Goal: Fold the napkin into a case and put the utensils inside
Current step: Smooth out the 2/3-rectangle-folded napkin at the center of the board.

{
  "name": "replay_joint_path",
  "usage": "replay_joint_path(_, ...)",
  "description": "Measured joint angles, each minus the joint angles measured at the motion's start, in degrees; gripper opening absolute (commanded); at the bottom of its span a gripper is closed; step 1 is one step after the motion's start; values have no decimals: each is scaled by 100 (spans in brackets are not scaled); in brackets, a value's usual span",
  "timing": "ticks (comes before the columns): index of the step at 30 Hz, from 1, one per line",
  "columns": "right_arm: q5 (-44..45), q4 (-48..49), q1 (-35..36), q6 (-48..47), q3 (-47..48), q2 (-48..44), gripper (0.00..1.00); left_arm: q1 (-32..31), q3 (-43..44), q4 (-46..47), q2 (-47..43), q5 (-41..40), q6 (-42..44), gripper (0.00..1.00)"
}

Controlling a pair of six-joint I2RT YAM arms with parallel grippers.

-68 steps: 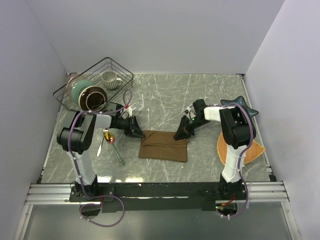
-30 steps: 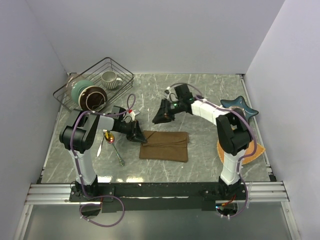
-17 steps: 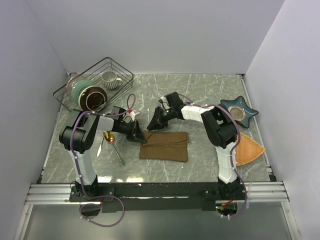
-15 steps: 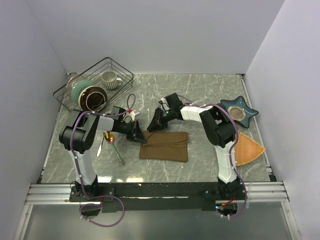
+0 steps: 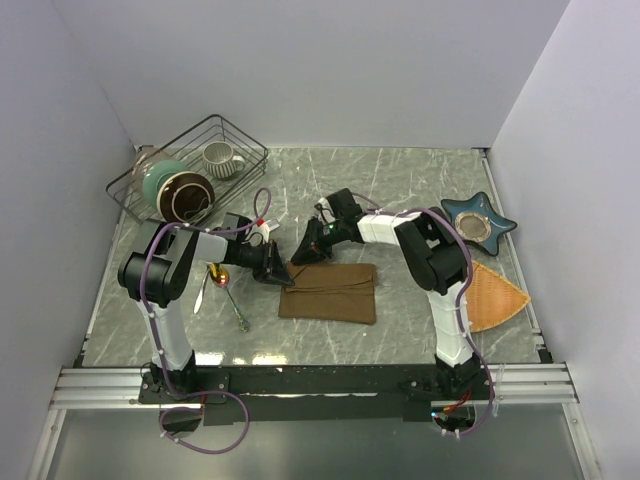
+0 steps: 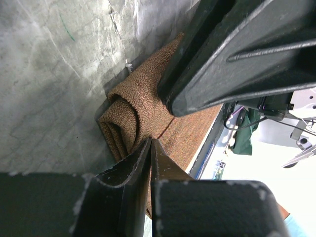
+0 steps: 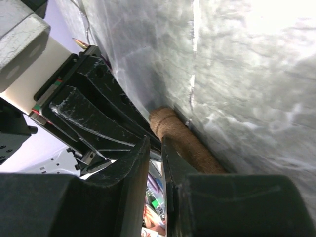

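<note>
The dark-brown napkin (image 5: 328, 292) lies folded as a narrow rectangle mid-table. My left gripper (image 5: 283, 275) is low at its upper-left corner, and in the left wrist view my left gripper (image 6: 150, 140) is shut on the bunched layers of the napkin (image 6: 128, 103). My right gripper (image 5: 301, 254) reaches across to that same corner from behind. In the right wrist view my right gripper (image 7: 156, 140) has its jaws a narrow gap apart with nothing between, and the rolled napkin edge (image 7: 182, 140) lies just beside them. The utensils (image 5: 222, 285), a gold-bowled spoon and a fork, lie left of the napkin.
A black wire basket (image 5: 240, 140) at the back left holds a mug (image 5: 221, 157) and bowls (image 5: 178, 190). A blue star-shaped dish (image 5: 477, 222) and an orange fan mat (image 5: 495, 298) sit at the right. Walls close in on three sides.
My right arm has swung from the napkin's right end across to its upper-left corner, and its jaws have narrowed. The left gripper has stayed on the corner.
</note>
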Motion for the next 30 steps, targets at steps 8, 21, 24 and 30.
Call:
replay_joint_path(8, 26, 70, 70, -63, -9, 68, 18, 0, -2, 17, -24, 22, -20, 30)
replay_joint_path(21, -111, 181, 57, -146, -63, 284, 17, -170, -164, -625, -2170, -1213, 1565, 50)
replay_joint_path(24, -136, 190, 57, -151, -59, 299, 17, -713, -352, -743, -3195, -1884, 2763, 51)
replay_joint_path(30, -138, 186, 57, -186, -50, 304, 17, -2485, -1585, -610, -4621, -3040, 4789, 54)
